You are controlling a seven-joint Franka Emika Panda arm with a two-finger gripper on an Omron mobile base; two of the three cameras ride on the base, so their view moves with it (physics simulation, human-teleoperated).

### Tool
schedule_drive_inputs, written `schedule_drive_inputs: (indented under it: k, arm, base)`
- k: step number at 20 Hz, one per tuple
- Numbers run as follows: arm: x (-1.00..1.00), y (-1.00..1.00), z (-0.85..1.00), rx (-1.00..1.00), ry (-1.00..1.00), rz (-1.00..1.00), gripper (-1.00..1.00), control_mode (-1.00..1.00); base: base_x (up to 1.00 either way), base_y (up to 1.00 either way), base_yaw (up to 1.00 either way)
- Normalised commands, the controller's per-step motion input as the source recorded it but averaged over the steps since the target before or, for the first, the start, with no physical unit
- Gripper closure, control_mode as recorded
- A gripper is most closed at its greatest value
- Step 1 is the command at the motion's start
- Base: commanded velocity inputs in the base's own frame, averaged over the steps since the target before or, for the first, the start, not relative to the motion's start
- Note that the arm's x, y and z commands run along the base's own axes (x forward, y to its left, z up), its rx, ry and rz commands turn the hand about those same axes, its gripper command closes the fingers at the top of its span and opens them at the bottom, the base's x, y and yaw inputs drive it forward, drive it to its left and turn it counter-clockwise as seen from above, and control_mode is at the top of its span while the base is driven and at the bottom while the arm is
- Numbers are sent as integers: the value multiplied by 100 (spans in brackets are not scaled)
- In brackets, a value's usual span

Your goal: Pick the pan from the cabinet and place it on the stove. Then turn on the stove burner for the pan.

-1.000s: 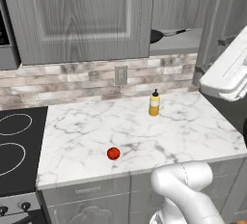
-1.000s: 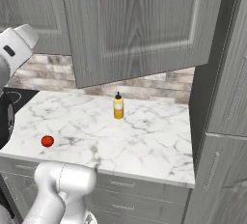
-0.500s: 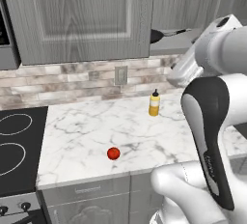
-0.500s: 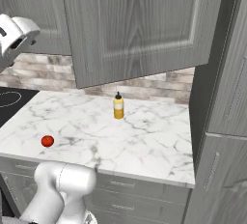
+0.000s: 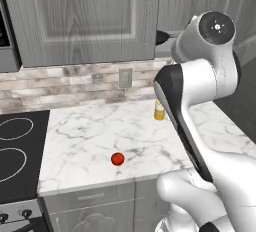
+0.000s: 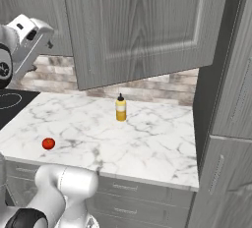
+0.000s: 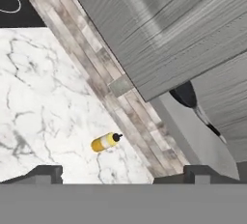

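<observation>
The pan [image 7: 185,94] is a black round shape on the grey shelf [image 7: 195,138] of the cabinet [image 7: 169,25], its thin handle [image 7: 208,123] pointing along the shelf. In the left base view a dark edge of the pan [image 5: 161,37] peeks out beside my arm. My gripper [image 7: 123,175] is open and empty, fingertips [image 7: 46,174] far apart, well short of the pan and above the counter. The stove [image 5: 15,146] lies at the left with white burner rings [image 5: 14,127] and knobs [image 5: 5,218] on its front strip.
A yellow bottle [image 6: 120,109] stands on the marble counter [image 6: 88,133] near the backsplash; a red tomato [image 5: 117,159] lies near its front edge. The open cabinet door [image 6: 142,25] hangs over the counter. A tall grey unit [image 6: 226,124] bounds the right.
My arm has swung up and across the left base view and now covers its right side. The hand has come further into the right base view at upper left. The jaws stayed open.
</observation>
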Motion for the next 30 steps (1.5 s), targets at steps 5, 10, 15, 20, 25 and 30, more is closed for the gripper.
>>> schedule_drive_inputs:
  k: [5,10,15,20,25,30]
  arm:
    - [55,-1,-33,-22,8,0,-100,-100]
    - [40,-11,-19,-21,0,-2,-100,-100]
    - [33,-16,-15,-19,-1,-3,-100,-100]
    - [18,-29,-10,-16,0,-7,-100,-100]
    - [6,-38,-4,-12,0,-10,-100,-100]
    - [0,-44,-4,-9,0,-11,-100,-100]
  base:
    - [0,0,0]
    - [0,0,0]
    - [0,0,0]
    - [0,0,0]
    - [0,0,0]
    - [0,0,0]
